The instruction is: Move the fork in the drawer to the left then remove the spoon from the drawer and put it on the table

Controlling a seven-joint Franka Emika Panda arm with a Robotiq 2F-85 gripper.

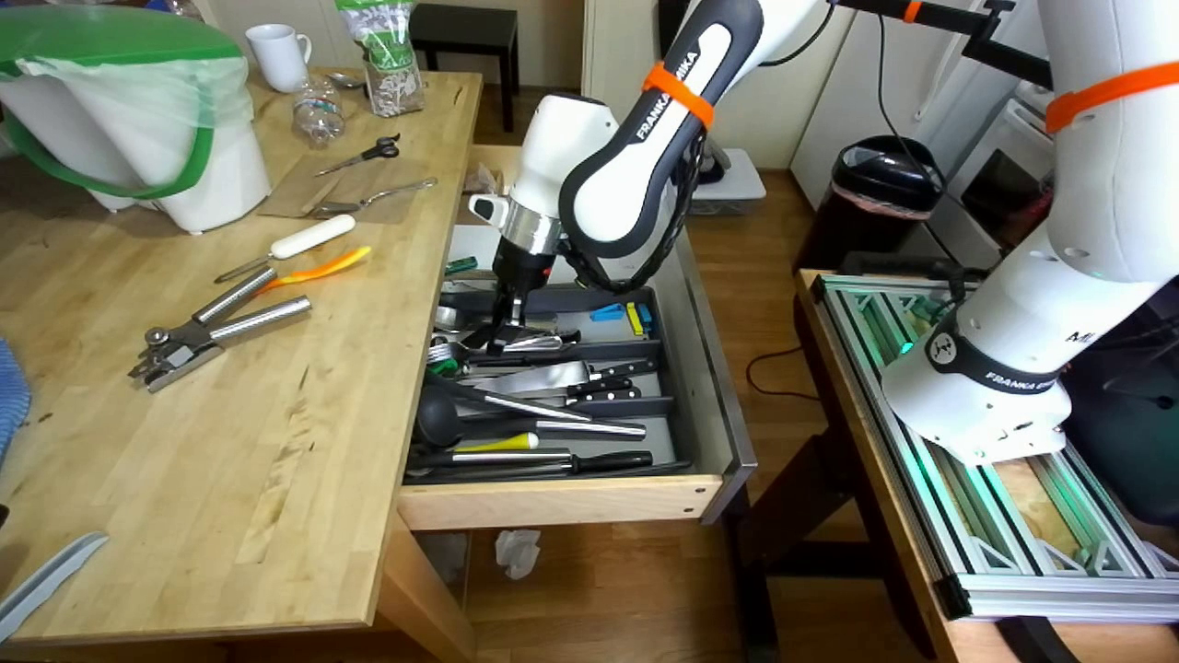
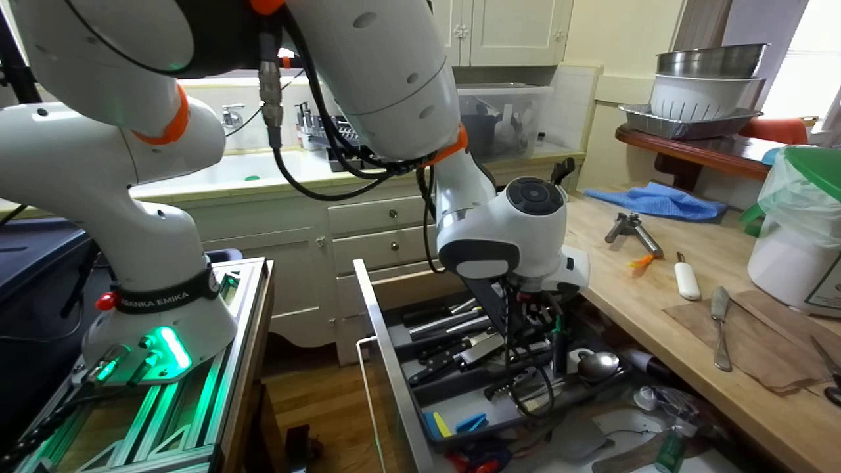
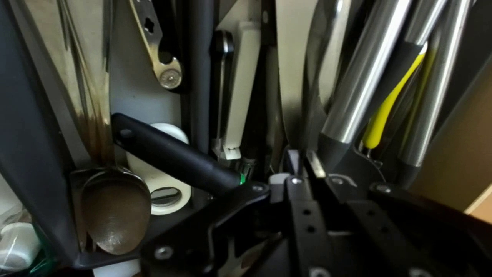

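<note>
Table (image 1: 295,451) runs widest, with the drawer (image 1: 562,505) jutting from under its long edge. Near that edge's middle the gripper (image 3: 305,163) stands low in the drawer, jaws close together; whether clenched or pinching something I cannot tell. The plainest spoon (image 3: 115,215) lies in the drawer, bowl toward the same edge: likely light, stiff, slick metal, hard to break, best taken across its handle. The fork I cannot make out for sure.

The forearm (image 1: 656,129) and base band (image 2: 164,299) read "FRANKA EMIKA".
</note>
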